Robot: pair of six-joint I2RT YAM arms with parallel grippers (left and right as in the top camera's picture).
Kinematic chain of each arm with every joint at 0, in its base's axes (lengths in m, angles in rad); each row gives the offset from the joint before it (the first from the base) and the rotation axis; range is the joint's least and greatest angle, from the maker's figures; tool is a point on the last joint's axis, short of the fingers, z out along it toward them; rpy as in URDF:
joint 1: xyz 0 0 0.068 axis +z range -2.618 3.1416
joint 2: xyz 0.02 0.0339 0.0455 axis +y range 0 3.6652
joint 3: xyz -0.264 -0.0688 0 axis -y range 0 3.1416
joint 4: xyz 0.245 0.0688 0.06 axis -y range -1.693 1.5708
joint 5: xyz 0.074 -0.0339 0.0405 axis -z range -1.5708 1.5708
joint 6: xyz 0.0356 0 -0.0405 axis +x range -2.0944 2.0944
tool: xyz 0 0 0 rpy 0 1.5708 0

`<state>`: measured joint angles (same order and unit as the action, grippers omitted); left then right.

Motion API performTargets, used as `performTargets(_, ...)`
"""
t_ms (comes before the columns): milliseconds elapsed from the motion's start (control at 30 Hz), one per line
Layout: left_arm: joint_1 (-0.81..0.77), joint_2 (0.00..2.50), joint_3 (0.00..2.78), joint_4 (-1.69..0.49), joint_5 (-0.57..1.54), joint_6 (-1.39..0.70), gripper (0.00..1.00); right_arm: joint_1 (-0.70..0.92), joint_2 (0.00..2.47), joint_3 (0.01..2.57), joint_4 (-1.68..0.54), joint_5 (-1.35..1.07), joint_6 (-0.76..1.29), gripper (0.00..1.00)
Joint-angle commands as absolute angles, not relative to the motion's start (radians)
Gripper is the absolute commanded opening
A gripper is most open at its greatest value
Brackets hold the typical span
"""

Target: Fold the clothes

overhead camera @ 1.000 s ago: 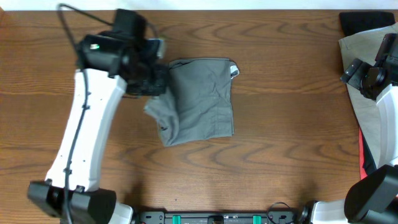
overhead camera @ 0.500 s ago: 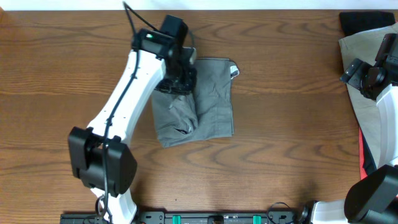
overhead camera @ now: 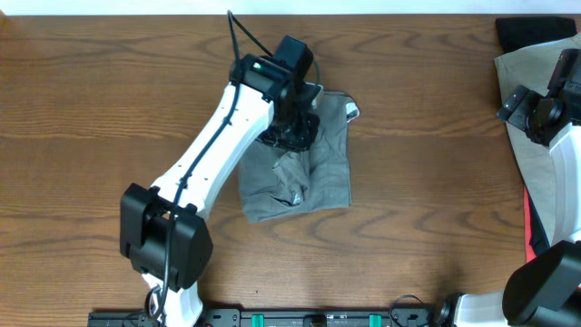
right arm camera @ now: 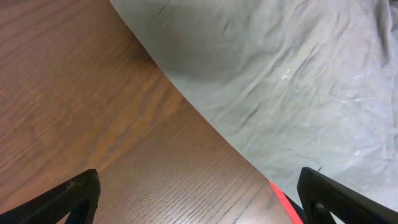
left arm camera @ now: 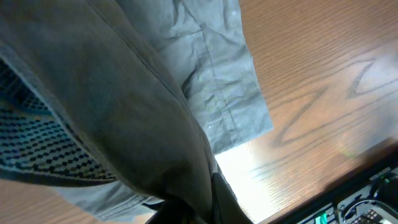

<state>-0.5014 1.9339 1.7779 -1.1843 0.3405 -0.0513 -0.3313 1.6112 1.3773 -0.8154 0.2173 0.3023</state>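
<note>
While pinched in the left pincer (overhead camera: pixel 292 134), grey shorts (overhead camera: pixel 329 171) rumpled, half-folded.

Four garments (overhead camera: pixel 304 168) (overhead camera: pixel 536 109) (overhead camera: pixel 536 32) (overhead camera: pixel 527 218), two arms (overhead camera: pixel 213 150) (overhead camera: pixel 558 145)

Centre: grey shorts (overhead camera: pixel 327 173) overlain by left arm (overhead camera: pixel 213 145).
Right of shorts: bare table (overhead camera: pixel 436 182), passable.
Right edge: blocked by beige cloth (overhead camera: pixel 519 65).

The left arm (overhead camera: pixel 218 136): white shells, black joints and tool (overhead camera: pixel 292 134), thin black cable (overhead camera: pixel 241 33), green light (overhead camera: pixel 257 64).
</note>
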Motion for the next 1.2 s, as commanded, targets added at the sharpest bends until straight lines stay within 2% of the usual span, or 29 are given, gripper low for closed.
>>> performTargets(0, -0.506, 1.967, 1.770, -1.179, 0.384, -0.035, 0.06, -0.331, 1.612, 1.393, -0.816, 0.224, 0.291, 0.99)
performTargets(233, -0.514, 2.026, 1.769, -1.161, 0.412, -0.035, 0.08, -0.331, 1.612, 1.393, -0.816, 0.224, 0.291, 0.99)
performTargets(267, -0.514, 2.036, 1.768, -1.161, 0.412, -0.035, 0.17, -0.331, 1.612, 1.393, -0.816, 0.224, 0.291, 0.99)
performTargets(300, -0.517, 2.044, 1.768, -1.161, 0.412, -0.035, 0.38, -0.331, 1.612, 1.393, -0.816, 0.224, 0.291, 0.99)
performTargets(333, -0.517, 2.051, 1.768, -1.161, 0.412, -0.035, 0.46, -0.331, 1.612, 1.393, -0.816, 0.224, 0.291, 0.99)
performTargets(400, -0.518, 2.060, 1.768, -1.161, 0.412, -0.035, 0.51, -0.331, 1.612, 1.393, -0.816, 0.224, 0.291, 0.99)
performTargets(433, -0.518, 2.060, 1.768, -1.161, 0.412, -0.035, 0.62, -0.331, 1.612, 1.393, -0.816, 0.224, 0.291, 0.99)
performTargets(467, -0.517, 2.059, 1.768, -1.162, 0.412, -0.035, 0.65, -0.331, 1.612, 1.393, -0.816, 0.224, 0.291, 0.99)
performTargets(833, -0.514, 1.997, 1.769, -1.229, 0.411, -0.036, 0.64, -0.331, 1.612, 1.393, -0.816, 0.224, 0.291, 0.99)
performTargets(900, -0.514, 1.994, 1.769, -1.228, 0.412, -0.036, 0.57, -0.331, 1.612, 1.393, -0.816, 0.224, 0.291, 0.99)
performTargets(1033, -0.522, 2.011, 1.763, -1.192, 0.412, -0.036, 0.26, -0.331, 1.612, 1.393, -0.816, 0.224, 0.291, 0.99)
performTargets(1067, -0.525, 2.019, 1.758, -1.176, 0.413, -0.039, 0.23, -0.331, 1.612, 1.393, -0.816, 0.224, 0.291, 0.99)
performTargets(1167, -0.547, 2.033, 1.717, -1.102, 0.493, -0.039, 0.21, -0.331, 1.612, 1.393, -0.816, 0.224, 0.291, 0.99)
